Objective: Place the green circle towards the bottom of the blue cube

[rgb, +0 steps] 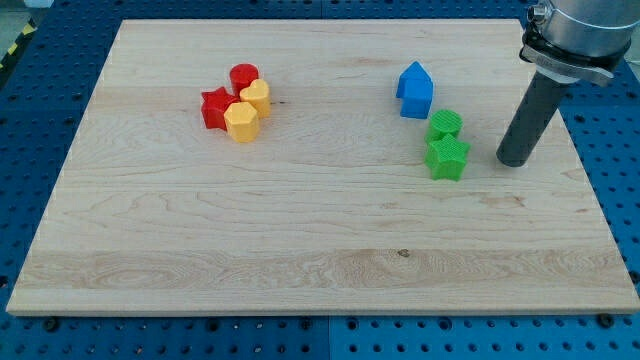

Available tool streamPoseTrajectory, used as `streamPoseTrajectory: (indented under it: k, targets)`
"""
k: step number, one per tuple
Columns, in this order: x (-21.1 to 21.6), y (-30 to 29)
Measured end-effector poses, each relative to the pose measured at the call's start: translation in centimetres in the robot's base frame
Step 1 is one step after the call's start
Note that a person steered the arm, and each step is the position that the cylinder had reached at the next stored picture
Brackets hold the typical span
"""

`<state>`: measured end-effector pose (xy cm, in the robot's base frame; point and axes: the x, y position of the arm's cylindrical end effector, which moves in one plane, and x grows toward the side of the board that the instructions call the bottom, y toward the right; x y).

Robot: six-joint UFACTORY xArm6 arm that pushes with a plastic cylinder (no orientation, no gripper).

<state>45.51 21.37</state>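
Tip (511, 160) right of green star (448, 158), wooden board (300, 250)

Wooden board (300, 230): light, grained, resting on a blue perforated surface (40, 110). Four blocks clustered toward the board's upper left, touching one another. Red star (214, 108) at the cluster's left. Red cylinder (244, 77) at its top. Yellow heart (257, 96) at its right. Yellow hexagonal block (241, 121) at its bottom. Green star (447, 157) lies toward the board's right side, well apart from the cluster.
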Motion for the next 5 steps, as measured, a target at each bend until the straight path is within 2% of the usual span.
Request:
streamPoseTrajectory:
  k: [3,5]
  targets:
    - [0.0,-5.0]
    - [0.1,-4.3]
